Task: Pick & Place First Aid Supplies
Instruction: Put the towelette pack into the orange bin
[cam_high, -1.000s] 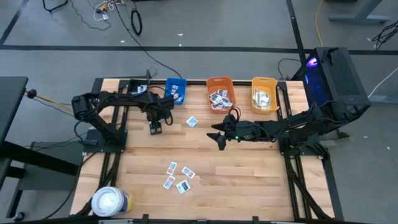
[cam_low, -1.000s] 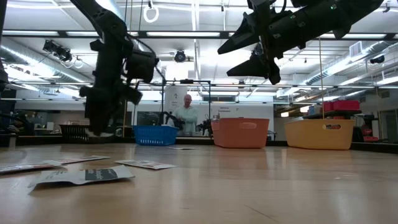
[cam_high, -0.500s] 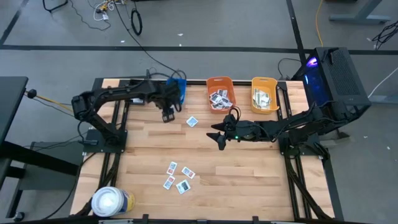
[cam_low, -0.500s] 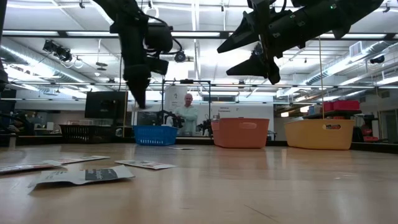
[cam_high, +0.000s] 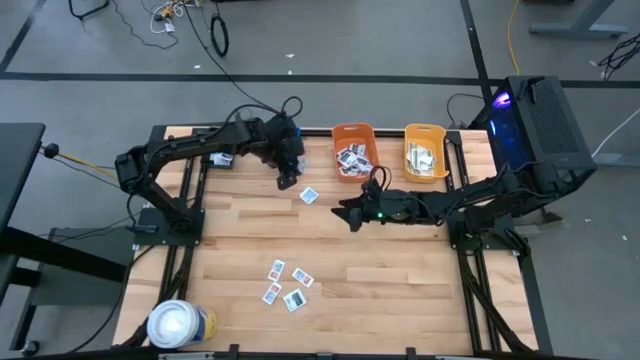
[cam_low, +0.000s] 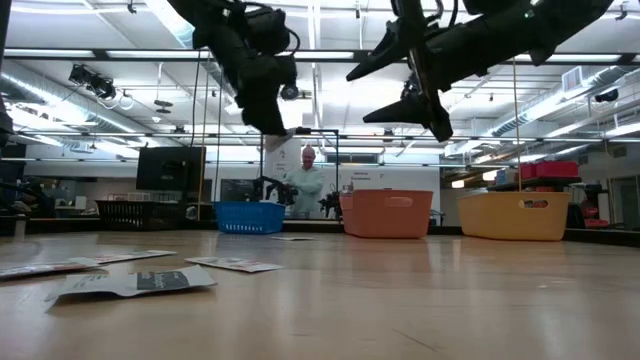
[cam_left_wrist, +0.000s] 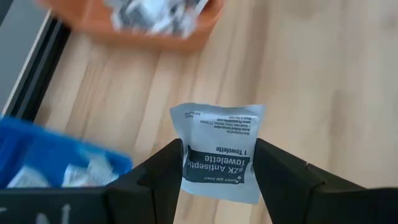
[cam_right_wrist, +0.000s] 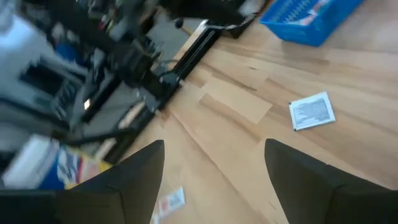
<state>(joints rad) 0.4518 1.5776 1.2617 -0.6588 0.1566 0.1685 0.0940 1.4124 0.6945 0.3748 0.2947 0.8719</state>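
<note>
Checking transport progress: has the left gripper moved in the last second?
Yes. In the high view the left gripper, shut on an antiseptic towelette packet, has travelled from left of the blue bin to that bin's right edge, toward the orange bin.

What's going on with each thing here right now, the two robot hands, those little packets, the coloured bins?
Left hand: shut on an antiseptic towelette packet, raised near the blue bin.
Right hand: open, empty, above the table's middle.
Orange bin: holds packets.
Yellow bin: holds packets.
Single packet: flat on the table, untouched.
Cluster of packets: flat on the table, untouched.
White tub: standing at the table's corner.
</note>
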